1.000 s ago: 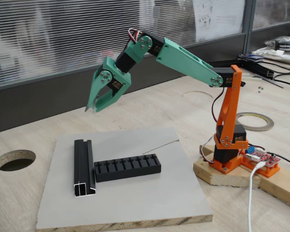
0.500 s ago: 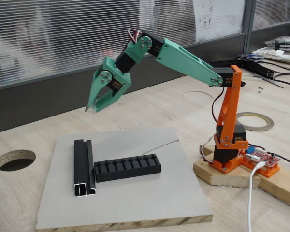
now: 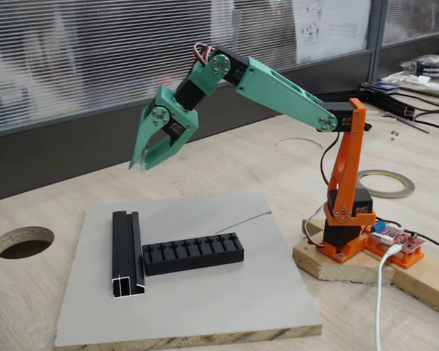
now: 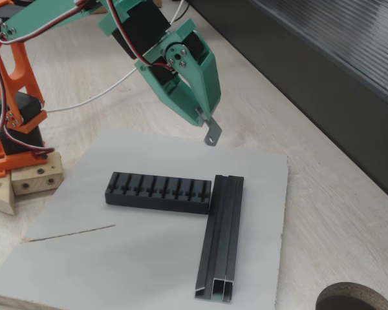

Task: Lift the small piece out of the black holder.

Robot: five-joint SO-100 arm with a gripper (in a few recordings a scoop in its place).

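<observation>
Hanging above the black holder point(image 4: 159, 192), the gripper point(image 4: 207, 129) pinches the small piece point(image 4: 211, 137) at its fingertips; extraction looks done, only carrying it clear remains.

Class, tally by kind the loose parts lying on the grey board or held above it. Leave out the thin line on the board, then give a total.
black holder with slots: 1
black channel rail: 1
small piece, held at the tip of the gripper: 1
Total: 3
</observation>
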